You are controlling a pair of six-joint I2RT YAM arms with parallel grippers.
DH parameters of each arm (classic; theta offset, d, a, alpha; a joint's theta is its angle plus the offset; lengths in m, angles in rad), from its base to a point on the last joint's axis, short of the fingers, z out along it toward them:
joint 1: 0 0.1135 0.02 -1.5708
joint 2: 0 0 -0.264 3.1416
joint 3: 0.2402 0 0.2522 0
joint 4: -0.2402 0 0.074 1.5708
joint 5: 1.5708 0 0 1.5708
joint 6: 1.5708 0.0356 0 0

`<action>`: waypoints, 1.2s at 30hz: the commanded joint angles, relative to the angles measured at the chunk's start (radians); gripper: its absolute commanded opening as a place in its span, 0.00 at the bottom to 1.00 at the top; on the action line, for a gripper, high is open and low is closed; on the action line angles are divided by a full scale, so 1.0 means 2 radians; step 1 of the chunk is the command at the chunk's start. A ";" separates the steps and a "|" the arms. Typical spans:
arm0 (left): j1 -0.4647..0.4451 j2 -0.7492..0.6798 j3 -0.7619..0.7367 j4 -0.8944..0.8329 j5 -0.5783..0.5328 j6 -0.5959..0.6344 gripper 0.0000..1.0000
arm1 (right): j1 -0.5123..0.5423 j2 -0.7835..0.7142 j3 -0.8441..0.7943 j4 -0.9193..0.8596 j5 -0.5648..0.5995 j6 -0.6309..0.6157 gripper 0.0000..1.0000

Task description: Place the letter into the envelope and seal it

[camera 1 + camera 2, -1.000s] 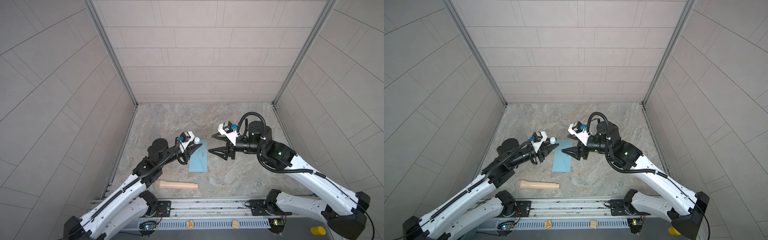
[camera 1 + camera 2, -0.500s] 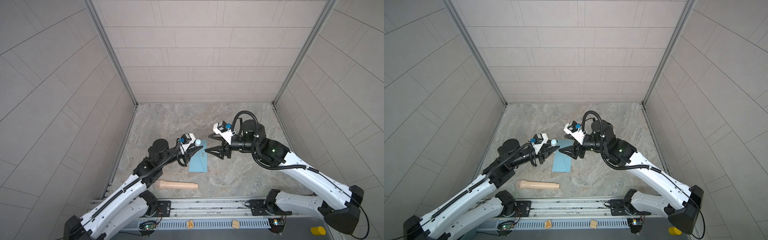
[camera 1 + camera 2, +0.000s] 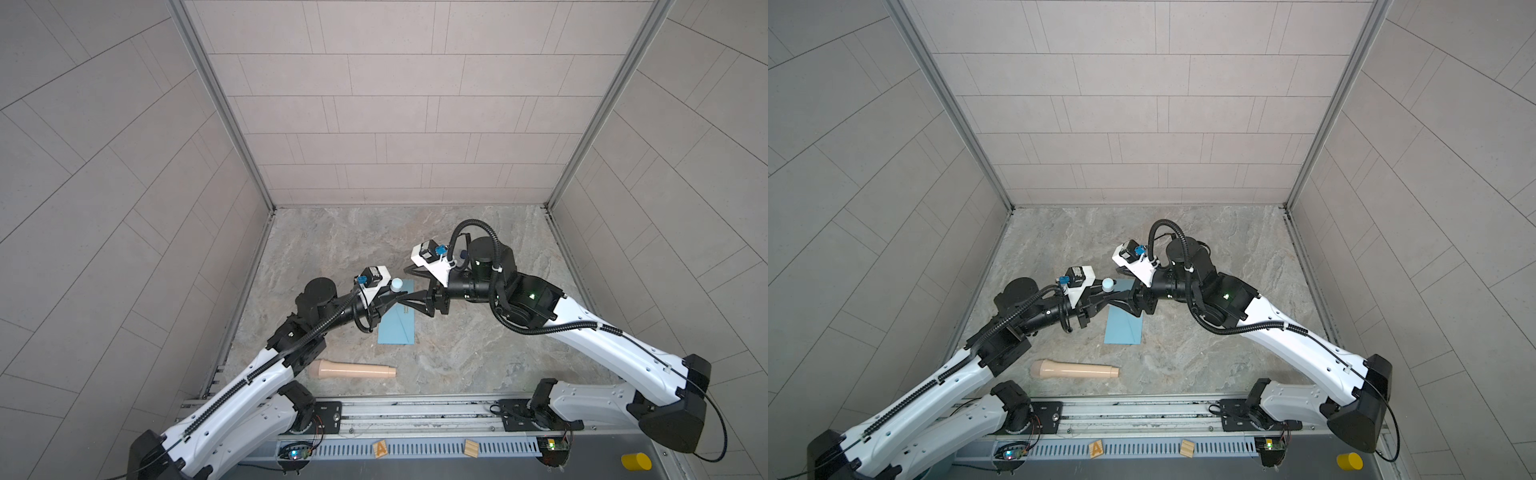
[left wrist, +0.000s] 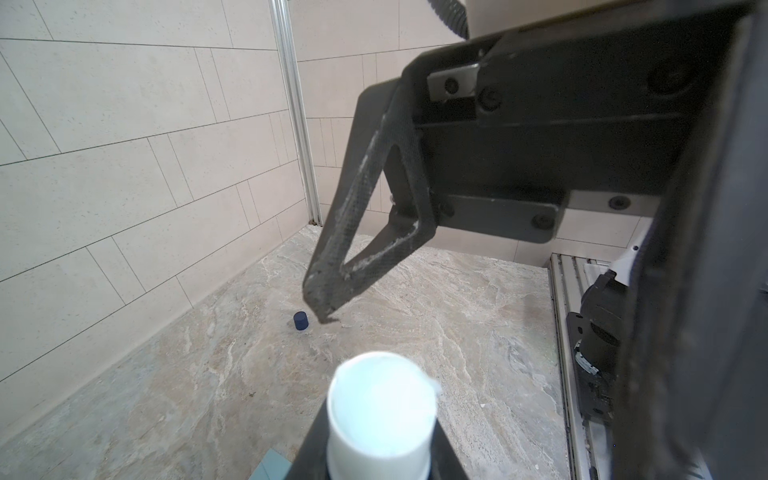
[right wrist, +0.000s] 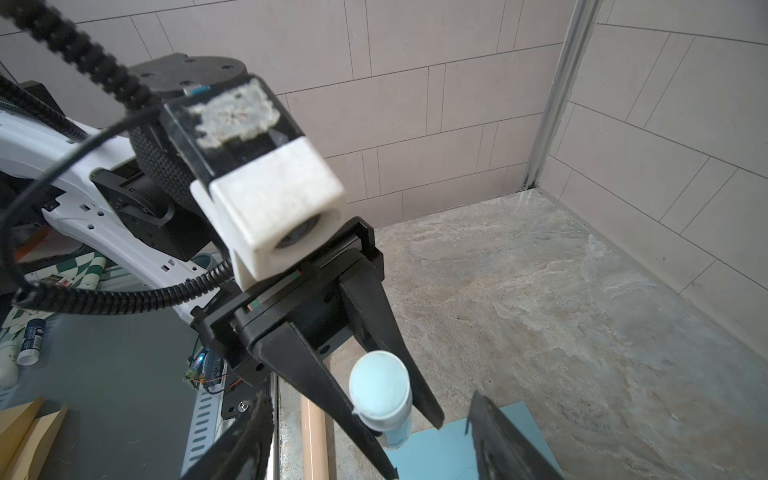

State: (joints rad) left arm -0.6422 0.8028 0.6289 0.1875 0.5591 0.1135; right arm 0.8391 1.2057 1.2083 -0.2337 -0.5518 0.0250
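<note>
A light blue envelope (image 3: 397,328) is lying flat on a grey marbled table (image 3: 478,353), a little left of the middle in both top views, with its long sides running away from the robot. Its far end is sitting under the two grippers. Whether the flap is shut cannot be told.

The left gripper (image 3: 395,296) is reaching in from the left and hovering over that far end. Its jaws are clamping a white tube (image 3: 397,284) with a pale blue top, which is standing nearly upright between the two black fingers (image 5: 374,345). The bottom of the tube is hanging well above the blue paper.

The right gripper (image 3: 402,286) is reaching in from the right and facing the left one, its jaws spread wide and holding nothing. In the right wrist view the tube is showing between the two spread fingers (image 5: 498,432), near their tips and apart from them.

Near the front edge of the table, well apart from the envelope, a long beige cylinder (image 3: 353,370) is lying on its side. In the left wrist view a small dark blue cap (image 4: 300,321) is sitting alone on the table, farther back.
</note>
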 commanded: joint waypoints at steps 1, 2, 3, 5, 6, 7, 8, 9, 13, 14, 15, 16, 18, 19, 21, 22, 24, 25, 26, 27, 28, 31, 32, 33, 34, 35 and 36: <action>-0.003 0.000 -0.003 0.026 0.013 -0.007 0.00 | 0.007 0.007 0.015 0.019 0.011 0.004 0.72; -0.003 0.000 -0.003 0.026 0.012 -0.008 0.00 | 0.007 0.008 0.016 0.023 0.012 0.007 0.71; -0.003 0.000 -0.003 0.026 0.012 -0.008 0.00 | 0.008 0.011 0.016 0.027 0.013 0.009 0.69; -0.003 0.000 -0.004 0.027 0.012 -0.009 0.00 | 0.008 0.014 0.016 0.032 0.015 0.013 0.63; -0.003 0.000 -0.003 0.027 0.012 -0.009 0.00 | 0.009 0.015 0.016 0.034 0.016 0.014 0.61; -0.003 0.000 -0.004 0.027 0.012 -0.009 0.00 | 0.009 0.016 0.016 0.035 0.017 0.015 0.59; -0.003 0.000 -0.004 0.027 0.011 -0.010 0.00 | 0.009 0.018 0.016 0.036 0.017 0.016 0.57; -0.004 -0.001 -0.004 0.027 0.012 -0.010 0.00 | 0.009 0.020 0.016 0.037 0.017 0.018 0.56; -0.004 0.000 -0.005 0.027 0.012 -0.012 0.00 | 0.011 0.024 0.018 0.040 0.017 0.022 0.52; -0.004 0.000 -0.005 0.028 0.012 -0.012 0.00 | 0.011 0.025 0.019 0.039 0.016 0.022 0.50; -0.004 -0.001 -0.004 0.028 0.012 -0.013 0.00 | 0.012 0.026 0.020 0.039 0.015 0.021 0.50; -0.004 -0.001 -0.005 0.028 0.011 -0.014 0.00 | 0.012 0.028 0.021 0.038 0.015 0.021 0.49; -0.004 -0.001 -0.005 0.028 0.011 -0.015 0.00 | 0.014 0.030 0.022 0.034 0.015 0.019 0.46; -0.004 -0.001 -0.005 0.028 0.011 -0.016 0.00 | 0.014 0.032 0.023 0.033 0.016 0.020 0.44; -0.004 -0.001 -0.005 0.029 0.011 -0.016 0.00 | 0.015 0.033 0.025 0.031 0.017 0.019 0.41; -0.004 -0.001 -0.005 0.029 0.011 -0.017 0.00 | 0.017 0.034 0.026 0.030 0.017 0.018 0.39; -0.004 -0.001 -0.005 0.029 0.012 -0.018 0.00 | 0.018 0.035 0.027 0.026 0.019 0.014 0.36; -0.004 0.000 -0.005 0.029 0.012 -0.018 0.00 | 0.020 0.035 0.029 0.023 0.021 0.012 0.34; -0.004 -0.001 -0.005 0.029 0.012 -0.019 0.00 | 0.020 0.037 0.029 0.021 0.022 0.011 0.32; -0.005 -0.001 -0.005 0.029 0.011 -0.019 0.00 | 0.020 0.037 0.030 0.017 0.024 0.009 0.31; -0.004 0.000 -0.005 0.029 0.011 -0.020 0.00 | 0.021 0.037 0.031 0.015 0.024 0.008 0.29; -0.004 0.000 -0.005 0.030 0.011 -0.021 0.00 | 0.022 0.037 0.031 0.013 0.027 0.006 0.25; -0.004 0.000 -0.005 0.030 0.011 -0.022 0.00 | 0.023 0.037 0.031 0.012 0.029 0.005 0.24; -0.005 0.001 -0.005 0.031 0.011 -0.023 0.00 | 0.024 0.037 0.032 0.010 0.030 0.004 0.22; -0.004 0.001 -0.005 0.031 0.011 -0.023 0.00 | 0.024 0.037 0.032 0.009 0.030 0.002 0.21; -0.004 0.001 -0.005 0.031 0.011 -0.023 0.00 | 0.024 0.038 0.032 0.008 0.031 0.001 0.19; -0.004 0.001 -0.004 0.032 0.011 -0.024 0.00 | 0.024 0.037 0.032 0.007 0.032 0.001 0.18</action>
State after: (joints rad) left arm -0.6479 0.8074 0.6273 0.1917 0.5686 0.0742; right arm 0.8764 1.2781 1.2495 -0.2012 -0.4873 0.0368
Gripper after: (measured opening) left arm 0.258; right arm 0.232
